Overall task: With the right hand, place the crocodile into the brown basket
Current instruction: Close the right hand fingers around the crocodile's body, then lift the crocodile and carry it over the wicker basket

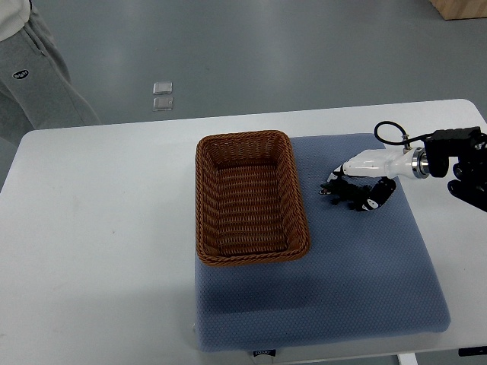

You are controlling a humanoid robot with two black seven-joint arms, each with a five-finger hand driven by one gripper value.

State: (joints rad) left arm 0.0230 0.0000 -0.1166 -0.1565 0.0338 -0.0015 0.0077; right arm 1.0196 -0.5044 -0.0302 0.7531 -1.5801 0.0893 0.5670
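Grasp step: right hand (364,182) sits low over the dark crocodile (332,187) on the blue pad (342,296), to the right of the basket (251,138). Whether it is open or already clamped on the toy cannot be told, since the dark parts merge. The next move probably calls for a secure hold, a lift clear of the rim, travel left and release inside the basket.

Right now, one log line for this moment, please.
right robot hand: over crocodile, hold unclear | crocodile: on blue mat, right of basket | basket: empty
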